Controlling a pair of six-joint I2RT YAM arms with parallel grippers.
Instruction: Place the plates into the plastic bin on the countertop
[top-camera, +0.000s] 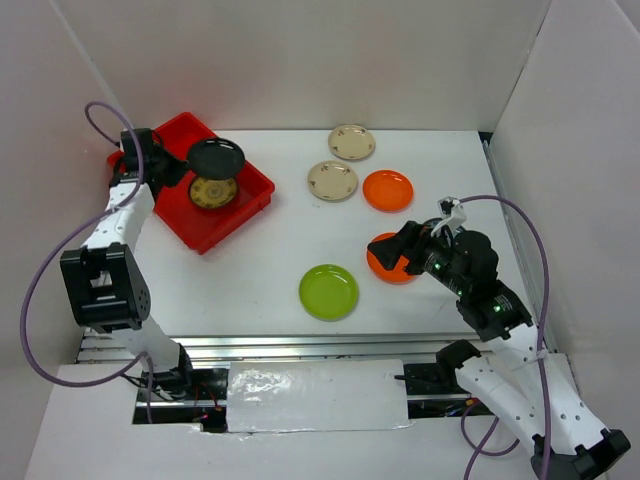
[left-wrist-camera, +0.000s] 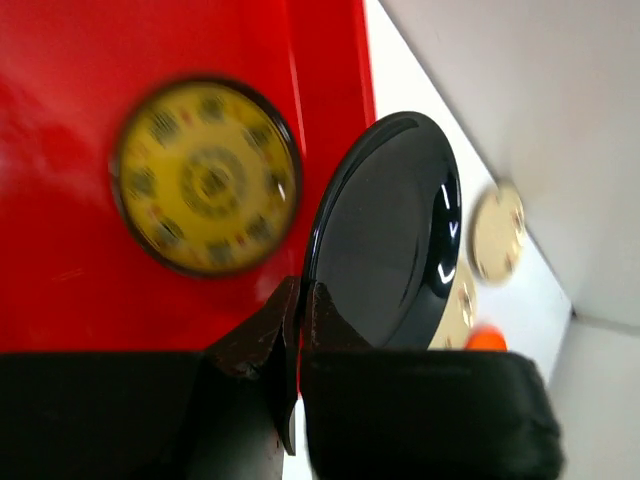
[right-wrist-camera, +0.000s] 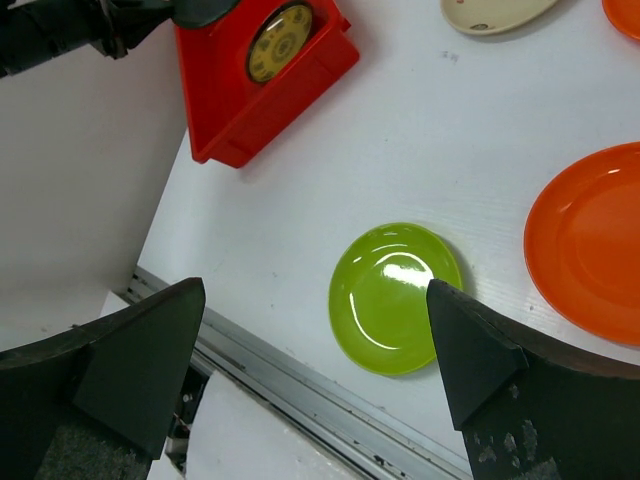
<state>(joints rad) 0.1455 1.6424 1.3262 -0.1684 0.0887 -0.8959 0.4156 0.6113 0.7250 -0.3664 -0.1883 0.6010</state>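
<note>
The black plate (left-wrist-camera: 385, 235) is clamped in the left gripper (left-wrist-camera: 297, 300); the right gripper (right-wrist-camera: 315, 300) gapes wide.

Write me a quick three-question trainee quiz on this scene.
1. True or false: the left gripper grips the black plate by its rim.
2. Which plate lies in the red bin? A lime green; B gold patterned plate; C orange.
3. How many plates rest on the countertop outside the bin?
Key: 1 true; 2 B; 3 five.
</note>
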